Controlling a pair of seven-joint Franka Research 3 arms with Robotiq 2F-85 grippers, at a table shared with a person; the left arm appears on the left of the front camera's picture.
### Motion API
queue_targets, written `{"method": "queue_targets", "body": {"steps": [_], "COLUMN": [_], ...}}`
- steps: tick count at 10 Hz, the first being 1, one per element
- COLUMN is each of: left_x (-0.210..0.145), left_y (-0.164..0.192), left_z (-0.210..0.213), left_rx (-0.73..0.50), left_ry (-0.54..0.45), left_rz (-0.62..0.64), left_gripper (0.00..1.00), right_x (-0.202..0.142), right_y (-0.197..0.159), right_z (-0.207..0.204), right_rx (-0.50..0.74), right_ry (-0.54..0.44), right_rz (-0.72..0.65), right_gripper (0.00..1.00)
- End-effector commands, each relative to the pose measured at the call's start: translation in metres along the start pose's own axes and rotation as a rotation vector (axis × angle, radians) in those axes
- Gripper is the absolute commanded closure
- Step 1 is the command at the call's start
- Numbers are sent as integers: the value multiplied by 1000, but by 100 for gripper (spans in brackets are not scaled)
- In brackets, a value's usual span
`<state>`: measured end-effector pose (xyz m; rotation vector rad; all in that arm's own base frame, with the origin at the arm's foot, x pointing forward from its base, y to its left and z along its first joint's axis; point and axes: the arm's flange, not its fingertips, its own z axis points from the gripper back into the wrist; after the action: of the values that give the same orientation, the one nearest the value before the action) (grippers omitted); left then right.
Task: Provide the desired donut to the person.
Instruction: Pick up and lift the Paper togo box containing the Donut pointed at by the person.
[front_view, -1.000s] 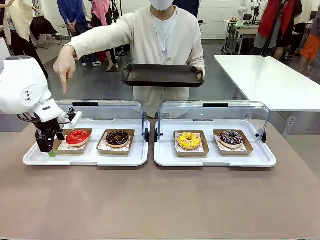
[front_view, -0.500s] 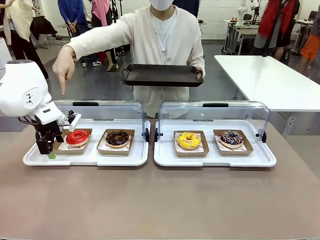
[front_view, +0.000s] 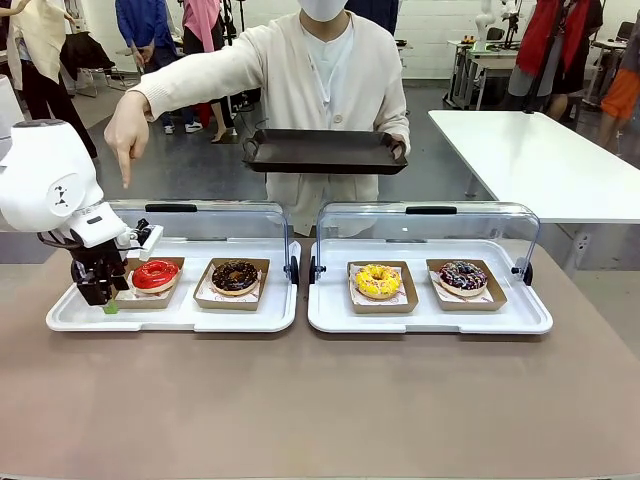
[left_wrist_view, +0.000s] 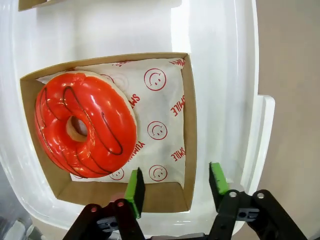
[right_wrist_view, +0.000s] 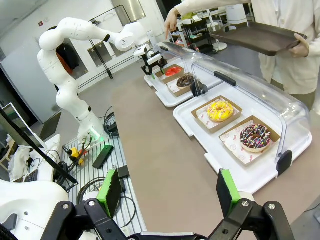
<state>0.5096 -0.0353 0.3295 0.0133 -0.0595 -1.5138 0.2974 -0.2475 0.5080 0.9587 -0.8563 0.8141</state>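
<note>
Since the frame a second back, the left gripper has edged slightly toward the red donut and its jaws have narrowed. Nothing else on the table has shifted.

Target. The red donut sits in a brown card box at the left end of the left white tray, below the person's pointing hand. It is judged to be the one wanted.

Grip geometry. In the left wrist view the left gripper straddles a side wall of the card box near a corner. One green pad is inside, over the printed liner, and the other is outside, over the tray. The jaws are part-closed with both pads clear of the wall, so nothing is gripped yet. That wall runs straight away from the gripper, between the fingers. The donut is round, with no long axis, and lies off to the inner side, apart from the pad. Closing should pinch card, not icing.

Other arm. The right gripper is spread wide and empty, well apart from the trays, so the left arm is plainly nearer.

Containers. The left tray also holds a chocolate donut. The right white tray holds a yellow donut and a sprinkled donut, each boxed. The person holds an empty dark serving tray beyond the far side — the likely destination.
</note>
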Motion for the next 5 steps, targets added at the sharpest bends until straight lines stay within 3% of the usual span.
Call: {"method": "queue_targets", "body": {"steps": [1, 2, 4, 5], "left_x": [-4, -4, -4, -5], "left_y": [2, 2, 2, 3], "left_z": [1, 1, 1, 1], "left_rx": [7, -1, -25, -38], "left_ry": [-29, -32, -36, -37], "left_rz": [-18, -18, -19, -19], "left_gripper": [100, 79, 100, 100], "right_x": [0, 0, 0, 0], "right_y": [0, 0, 0, 0], "right_z": [0, 0, 0, 0], "right_rx": [7, 7, 7, 7], "right_ry": [-12, -12, -12, -12], "right_rz": [7, 7, 7, 7], "right_gripper": [0, 0, 0, 0]}}
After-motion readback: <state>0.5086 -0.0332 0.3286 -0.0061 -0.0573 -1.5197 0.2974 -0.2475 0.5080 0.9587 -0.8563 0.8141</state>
